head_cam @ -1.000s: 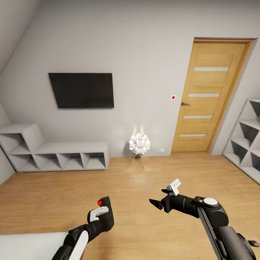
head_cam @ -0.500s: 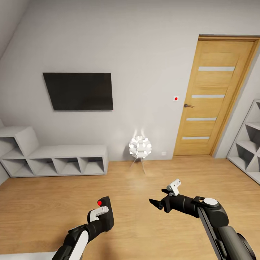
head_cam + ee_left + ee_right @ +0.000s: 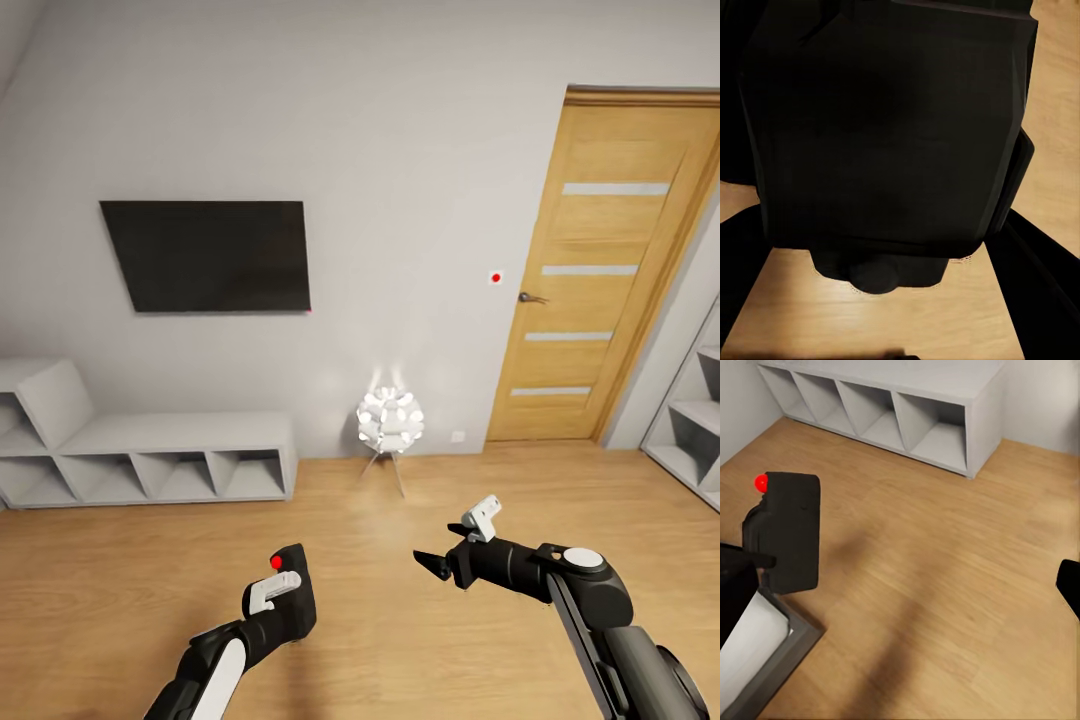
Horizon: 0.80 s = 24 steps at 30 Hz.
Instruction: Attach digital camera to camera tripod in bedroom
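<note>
The digital camera [image 3: 294, 603], a chunky black body with a round red button on top, sits upright in my left gripper [image 3: 281, 606], low over the plank floor at lower left of the head view. That gripper is shut on it. The camera body [image 3: 885, 127] stands dark and very close in the left wrist view. It also appears in the right wrist view as a black block [image 3: 791, 532] with the red button. My right gripper [image 3: 432, 565] hangs open and holds nothing, to the right of the camera. The camera tripod is out of view.
The bedroom's far wall carries a black TV [image 3: 205, 255], with low white cube shelves [image 3: 150, 455] beneath it. A glowing white ball lamp [image 3: 388, 420] stands on thin legs at the wall. A wooden door [image 3: 610, 270] and more white shelves [image 3: 695, 430] are at right. A bed corner [image 3: 765, 652] lies beside the camera.
The whole head view has shifted, so the camera moved: the wall and door sit lower and wider, and the white bed has left the lower left corner. Both arms keep their pose.
</note>
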{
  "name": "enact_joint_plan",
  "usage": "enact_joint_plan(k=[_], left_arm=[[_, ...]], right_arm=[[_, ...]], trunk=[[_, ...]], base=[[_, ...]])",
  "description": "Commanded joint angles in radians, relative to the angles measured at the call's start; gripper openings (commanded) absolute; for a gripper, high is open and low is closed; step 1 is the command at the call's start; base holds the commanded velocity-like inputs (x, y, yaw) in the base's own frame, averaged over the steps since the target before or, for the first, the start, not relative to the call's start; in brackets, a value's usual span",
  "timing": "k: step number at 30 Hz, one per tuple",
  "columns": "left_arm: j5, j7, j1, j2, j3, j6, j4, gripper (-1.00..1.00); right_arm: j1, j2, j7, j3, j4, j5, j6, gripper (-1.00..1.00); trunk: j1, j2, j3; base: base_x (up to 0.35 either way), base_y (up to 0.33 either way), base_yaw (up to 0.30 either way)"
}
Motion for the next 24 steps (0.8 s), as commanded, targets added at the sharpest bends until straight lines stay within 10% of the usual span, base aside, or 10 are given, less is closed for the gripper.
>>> enact_joint_plan(k=[1, 24], left_arm=[[0.011, 0.008, -0.001, 0.000, -0.001, 0.004, -0.002, -1.00], [0.011, 0.007, -0.001, 0.000, -0.002, 0.004, -0.002, -1.00]], right_arm=[[-0.001, 0.000, 0.008, 0.000, -0.001, 0.011, 0.002, 1.00], [-0.004, 0.000, 0.008, -0.025, -0.001, 0.011, 0.003, 1.00]], trunk=[[0.001, -0.002, -0.002], [0.001, -0.002, -0.002]], base=[[0.329, 0.000, 0.000], [0.329, 0.000, -0.143]])
